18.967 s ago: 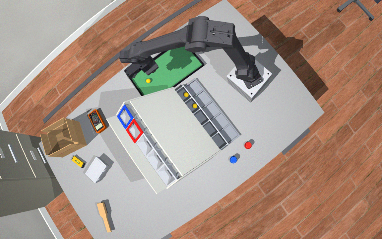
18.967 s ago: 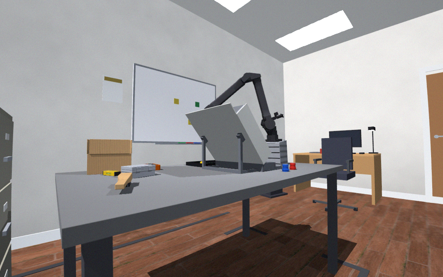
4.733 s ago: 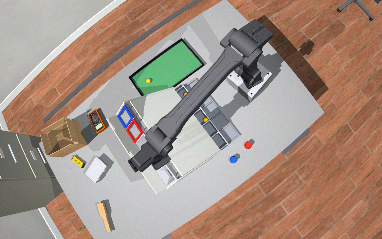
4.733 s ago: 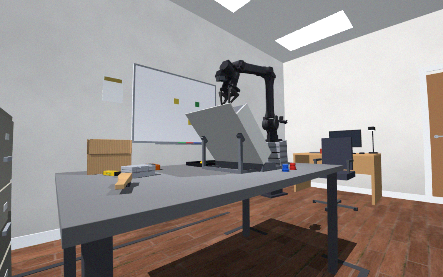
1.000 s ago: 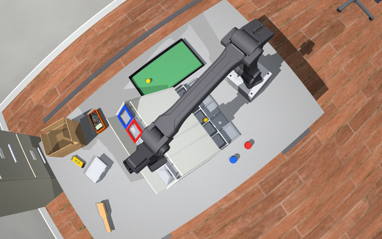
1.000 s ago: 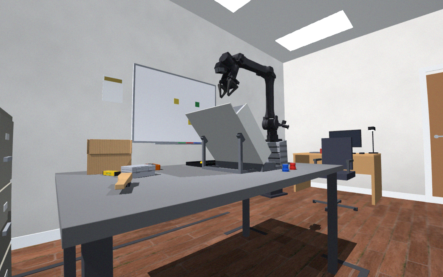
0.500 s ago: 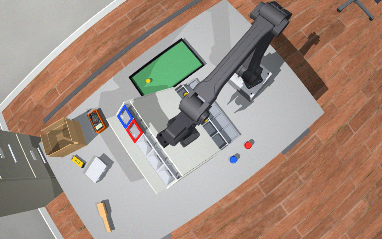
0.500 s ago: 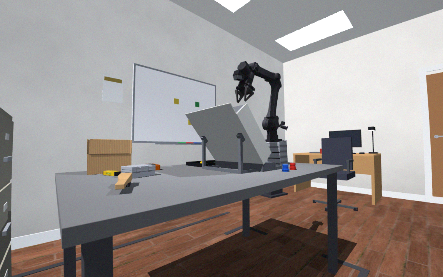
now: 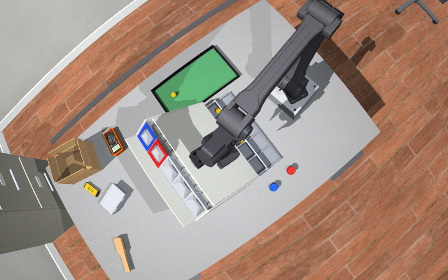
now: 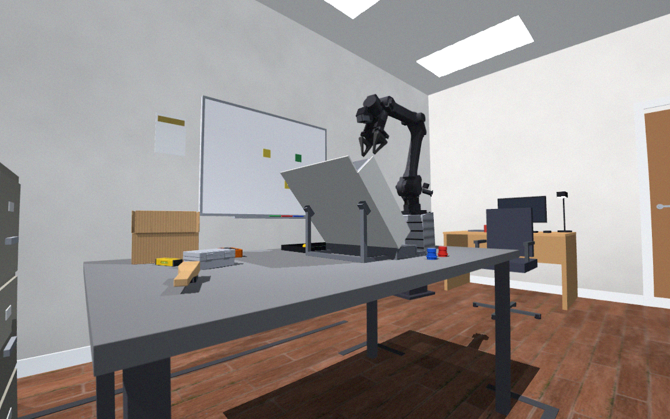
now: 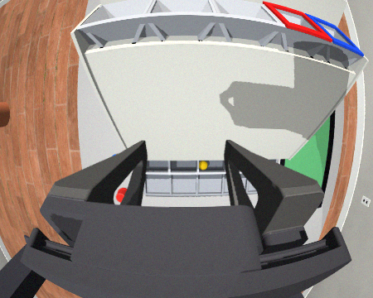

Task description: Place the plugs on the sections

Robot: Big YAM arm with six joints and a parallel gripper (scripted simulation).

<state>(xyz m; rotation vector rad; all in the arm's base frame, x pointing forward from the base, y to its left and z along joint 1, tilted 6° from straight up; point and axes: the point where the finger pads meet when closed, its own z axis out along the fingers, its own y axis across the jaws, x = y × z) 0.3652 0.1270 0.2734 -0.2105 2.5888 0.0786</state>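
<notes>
My gripper (image 9: 210, 154) (image 10: 371, 151) (image 11: 185, 147) is open and empty. It hangs high above the white sloped cover (image 9: 225, 177) (image 10: 327, 198) (image 11: 174, 103), pointing down. The blue-banded funnel (image 9: 141, 129) and the red-banded funnel (image 9: 152, 146) (image 11: 283, 9) stand side by side at the cover's top end, beside three grey funnels. The red plug (image 9: 290, 170) (image 10: 442, 251) (image 11: 121, 195) and the blue plug (image 9: 273, 186) (image 10: 431, 253) stand on the table past the row of grey sections (image 9: 263, 153) (image 11: 182, 184). One yellow marble (image 9: 217, 110) lies in an end section. Another marble (image 11: 203, 165) lies in a middle section. A third marble (image 9: 173, 94) lies in the green tray (image 9: 211, 69) (image 11: 315, 157).
A cardboard box (image 9: 72, 160), a multimeter (image 9: 114, 140), a small yellow tool (image 9: 91, 188), a white case (image 9: 112, 198) and a wooden block (image 9: 123, 254) lie on the table beyond the funnels. A filing cabinet (image 9: 9, 195) stands off the table's end. The arm's base (image 9: 293, 93) stands behind the sections.
</notes>
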